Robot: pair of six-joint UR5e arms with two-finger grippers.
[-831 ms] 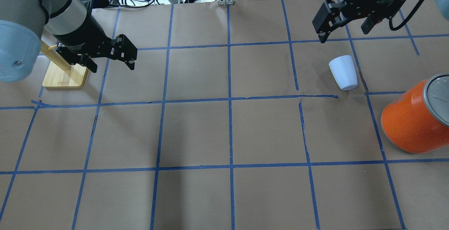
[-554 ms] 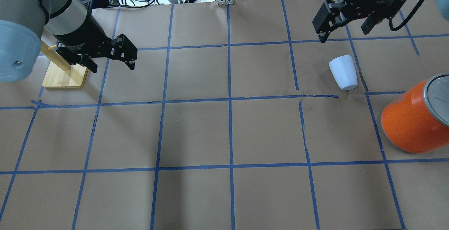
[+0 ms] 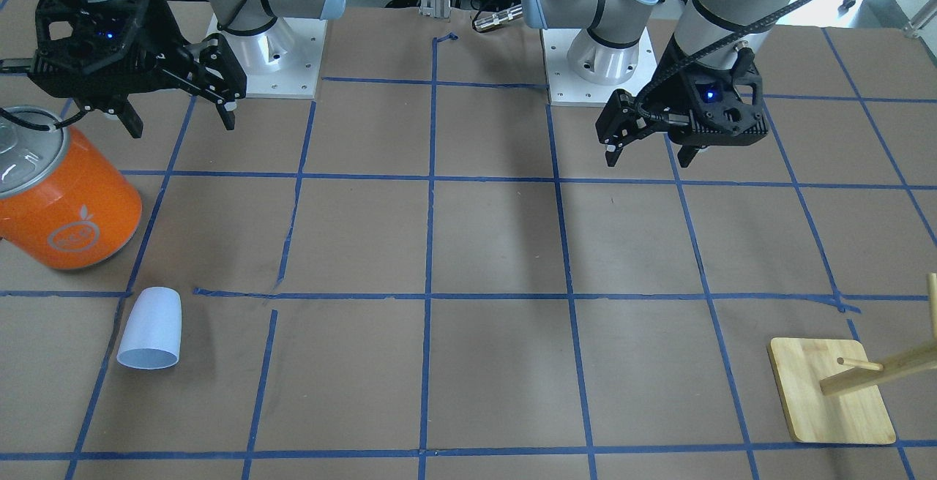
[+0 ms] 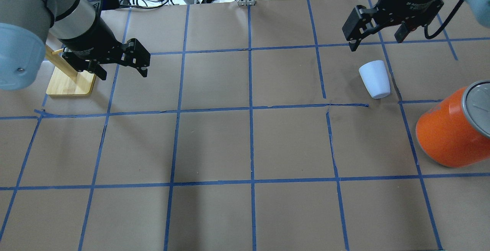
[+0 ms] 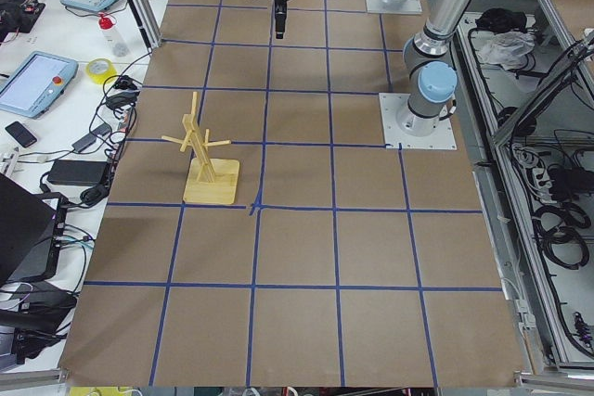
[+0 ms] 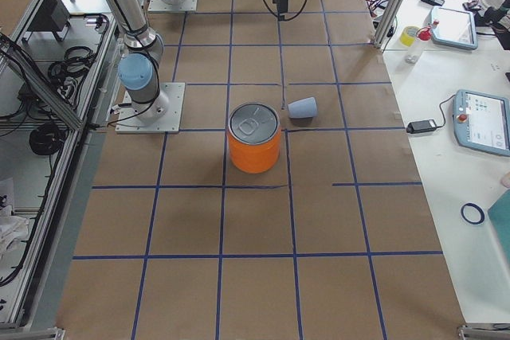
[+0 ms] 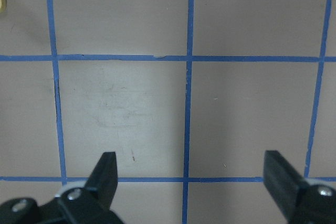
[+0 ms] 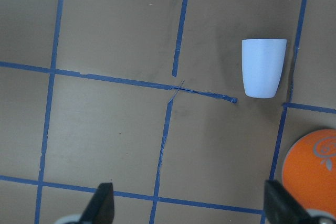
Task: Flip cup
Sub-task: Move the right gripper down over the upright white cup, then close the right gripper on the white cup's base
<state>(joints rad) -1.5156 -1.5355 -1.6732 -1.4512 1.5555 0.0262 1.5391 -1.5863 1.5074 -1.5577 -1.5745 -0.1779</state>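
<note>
1. Front-facing view: the right gripper hangs above the table, jaws spread, nothing between them. The left gripper is likewise spread and empty. The cup lies on its side, wide end pointing away from the robot, near the orange can but not touching it. A wooden stand sits at the opposite end.
2. Overhead view: the cup lies inside one tape square on the robot's right side, apart from the right gripper and from the can.
3. Left side view: the stand is upright on its flat base.
4. Right side view: the cup lies near the upright can, on the can's side facing away from the robot.
5. Left wrist view: both fingers stand wide apart over taped paper.
6. Right wrist view: the fingers stand wide apart. The cup lies ahead of them, with the can's orange side at the corner.
</note>
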